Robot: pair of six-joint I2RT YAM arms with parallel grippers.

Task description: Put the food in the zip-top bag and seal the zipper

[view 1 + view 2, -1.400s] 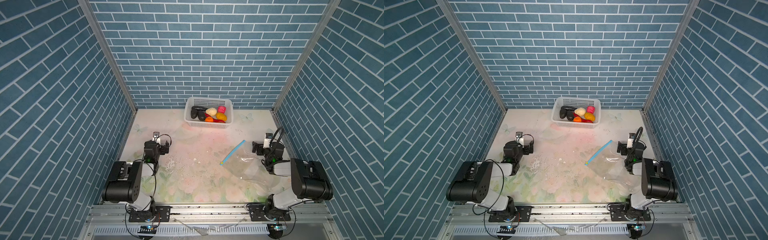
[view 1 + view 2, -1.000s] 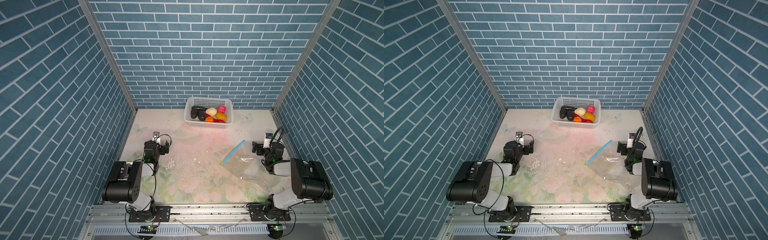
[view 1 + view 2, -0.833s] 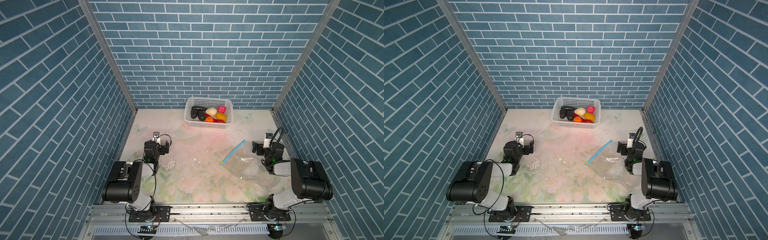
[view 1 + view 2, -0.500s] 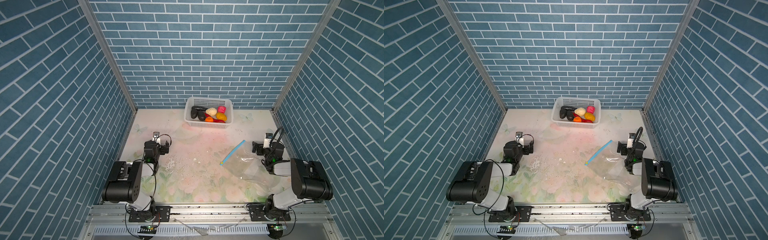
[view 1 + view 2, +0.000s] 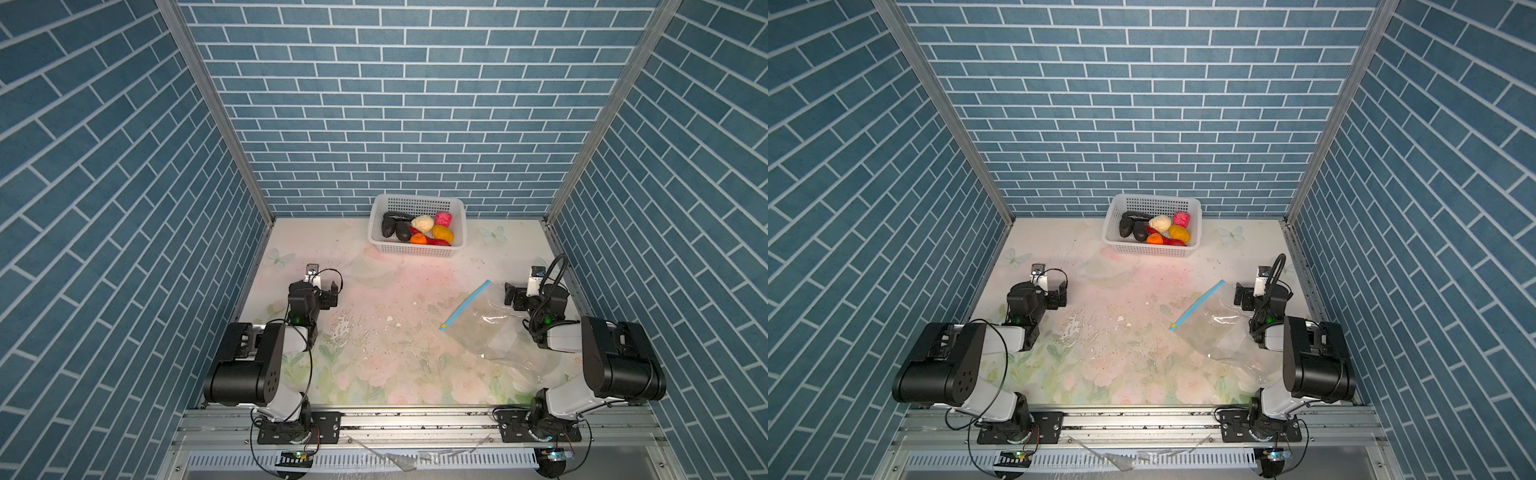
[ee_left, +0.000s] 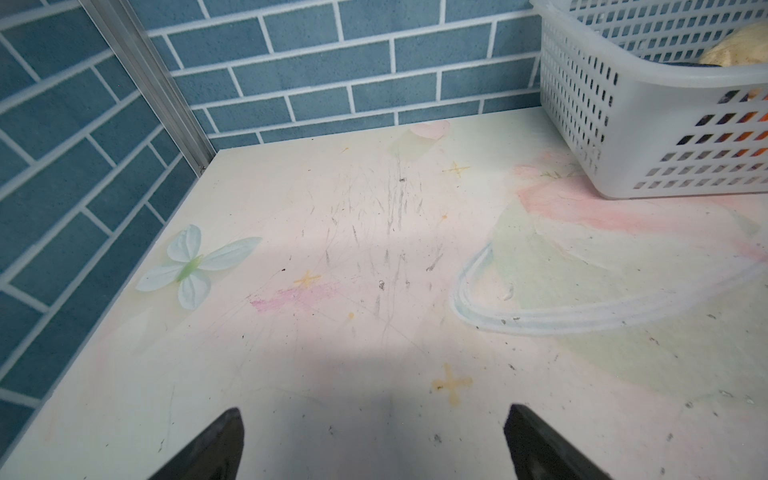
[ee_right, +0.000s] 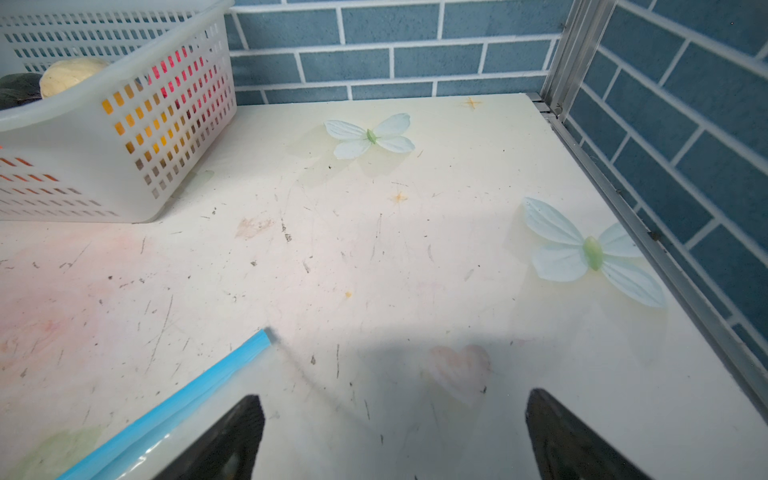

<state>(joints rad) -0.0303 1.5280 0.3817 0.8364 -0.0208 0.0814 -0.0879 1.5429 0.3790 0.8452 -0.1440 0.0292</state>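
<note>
The food (image 5: 419, 230) lies heaped in a white perforated basket (image 5: 415, 249) at the back wall: black, cream, pink, yellow-orange, orange and red pieces. The zip-top bag (image 5: 490, 332) lies flat and clear on the right of the table. Its blue zipper (image 5: 465, 305) runs slantwise, with the yellow tab (image 5: 443, 328) at the near end. My right gripper (image 7: 395, 395) is open and empty over the bag's far corner, beside the zipper (image 7: 174, 399). My left gripper (image 6: 374, 409) is open and empty above bare table on the left, well short of the basket (image 6: 648, 124).
Blue brick walls close in the table on the left, back and right. Both arms (image 5: 249, 357) (image 5: 611, 357) sit folded at the front corners, behind a metal rail (image 5: 415, 419). White crumbs (image 5: 345, 328) are scattered mid-table. Printed butterflies (image 7: 590, 253) mark the tabletop.
</note>
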